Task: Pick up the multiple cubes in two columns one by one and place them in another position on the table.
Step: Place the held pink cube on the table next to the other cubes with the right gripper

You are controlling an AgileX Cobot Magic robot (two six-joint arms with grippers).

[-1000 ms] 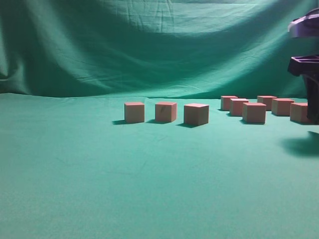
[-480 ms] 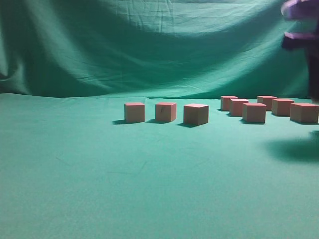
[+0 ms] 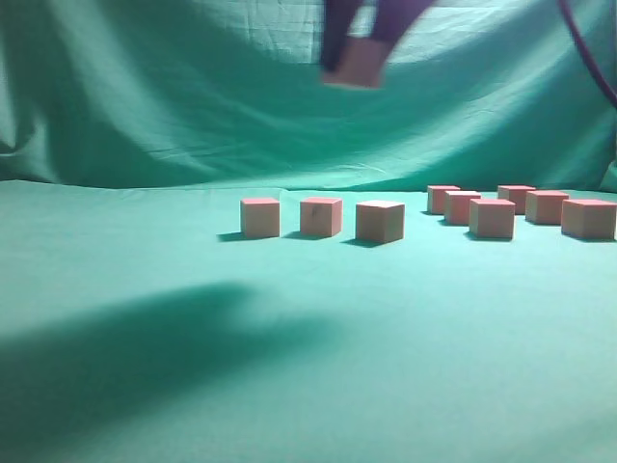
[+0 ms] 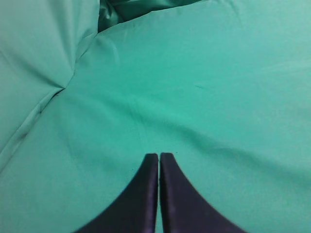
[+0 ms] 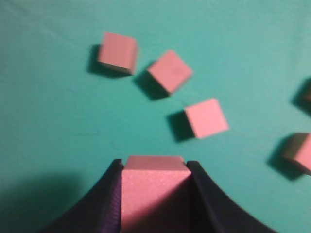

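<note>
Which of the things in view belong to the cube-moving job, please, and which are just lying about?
Part of the job:
- cube gripped by the right gripper, held high above the table
- three placed cubes
- six cubes left in the columns

Just there:
- left gripper, shut and empty
- green backdrop

Pinkish cubes (image 3: 378, 221) on green table (image 3: 289, 367)

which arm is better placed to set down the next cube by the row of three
Right. The right gripper already grips a cube high above the three cubes, which show right below it. The left gripper is shut, holds nothing, and sees only green cloth.
</note>
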